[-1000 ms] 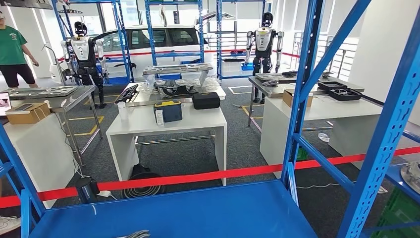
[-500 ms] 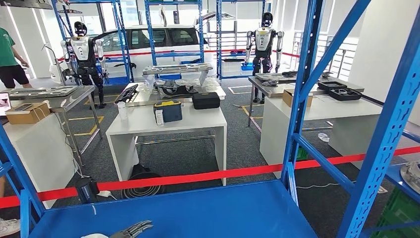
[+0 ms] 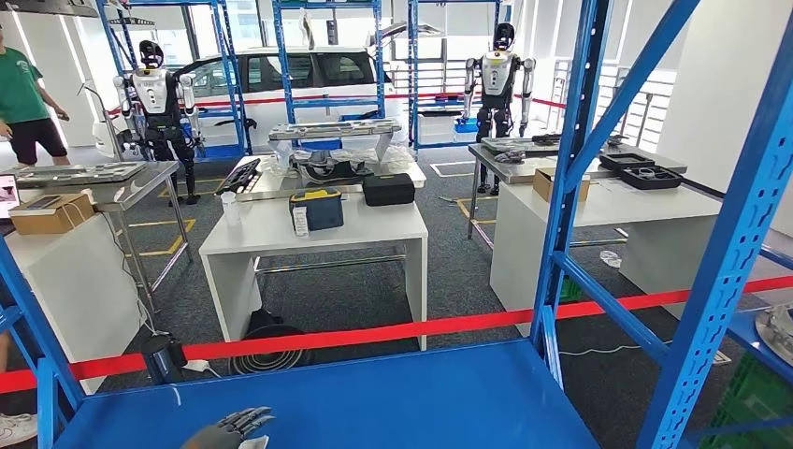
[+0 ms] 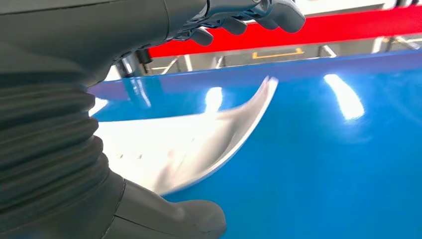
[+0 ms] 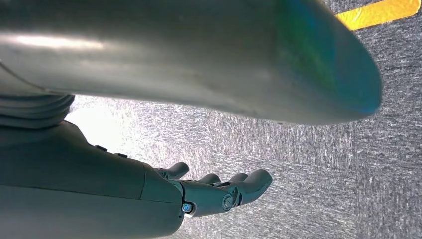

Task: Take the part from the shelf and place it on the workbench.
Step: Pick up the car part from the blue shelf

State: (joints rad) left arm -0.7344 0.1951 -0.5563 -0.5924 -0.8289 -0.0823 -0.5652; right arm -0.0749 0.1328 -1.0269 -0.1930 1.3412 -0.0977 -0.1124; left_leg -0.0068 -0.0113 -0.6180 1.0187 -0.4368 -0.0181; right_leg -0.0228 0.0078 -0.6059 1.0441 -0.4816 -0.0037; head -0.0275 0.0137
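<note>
The part (image 4: 199, 144) is a thin white curved panel lying on the blue shelf board (image 4: 318, 149). In the left wrist view my left hand (image 4: 209, 99) reaches over it, with the dark fingers (image 4: 239, 17) above the panel and the thick thumb (image 4: 174, 219) on its other side. Whether they touch it cannot be told. In the head view my left hand (image 3: 229, 428) shows at the lower edge over the shelf board (image 3: 393, 398), with a sliver of the white part (image 3: 254, 441) beside it. My right hand (image 5: 219, 191) hangs over grey carpet, fingers apart and holding nothing.
Blue shelf uprights (image 3: 570, 178) stand to the right, and red tape (image 3: 374, 332) runs behind the shelf. Beyond it are a white table (image 3: 281, 238) with a dark case and a box, and more benches at both sides. Two other robots and a person (image 3: 23, 98) stand far back.
My left hand has come up further into the head view over the shelf board and shifted a little left. The person at the far left has moved about.
</note>
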